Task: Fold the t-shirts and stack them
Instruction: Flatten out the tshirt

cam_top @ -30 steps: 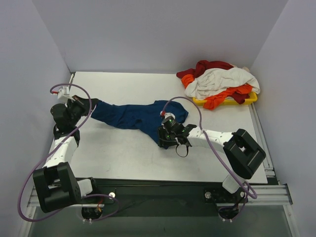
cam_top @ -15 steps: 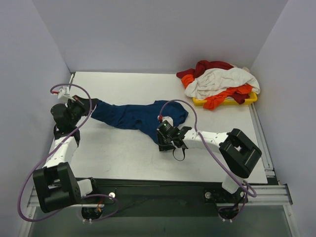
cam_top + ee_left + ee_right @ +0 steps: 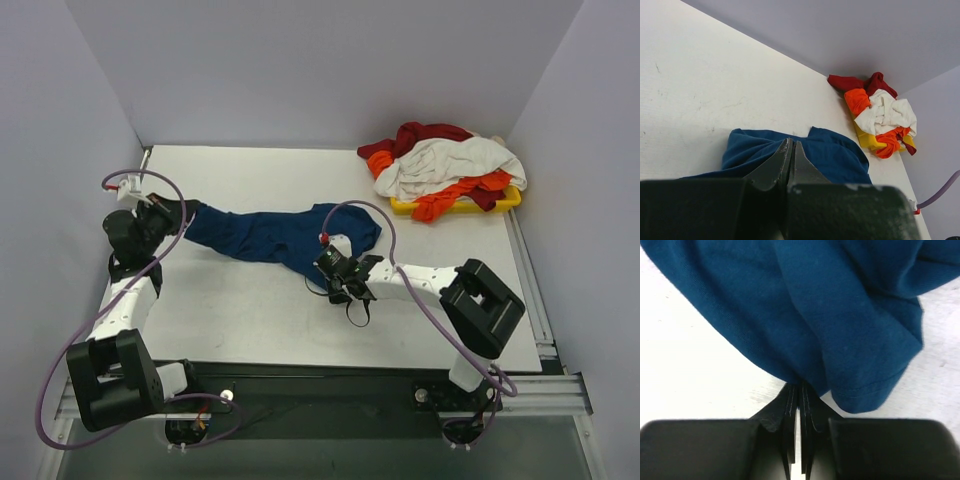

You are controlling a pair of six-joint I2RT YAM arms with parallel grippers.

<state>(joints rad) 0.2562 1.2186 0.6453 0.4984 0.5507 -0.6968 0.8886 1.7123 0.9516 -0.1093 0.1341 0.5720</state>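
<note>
A dark blue t-shirt (image 3: 265, 235) lies bunched and stretched across the table between both arms. My left gripper (image 3: 182, 212) is shut on its left end; in the left wrist view the fingertips (image 3: 791, 146) press together with blue cloth (image 3: 837, 156) just past them. My right gripper (image 3: 324, 270) is shut on the shirt's near lower edge; in the right wrist view the jaws (image 3: 800, 389) pinch the hem of the blue cloth (image 3: 830, 315). No print shows on the shirt. More t-shirts, dark red, white and orange, lie heaped (image 3: 445, 168) at the back right.
The heap (image 3: 882, 117) sits on a yellow tray (image 3: 508, 201) by the right wall. Grey walls close the table on three sides. A bare white tabletop (image 3: 250, 310) lies in front of the blue shirt. A purple cable (image 3: 385, 225) loops over the right arm.
My right gripper has slid a little left along the shirt's lower edge and closed from half open onto the hem. The left arm has not moved.
</note>
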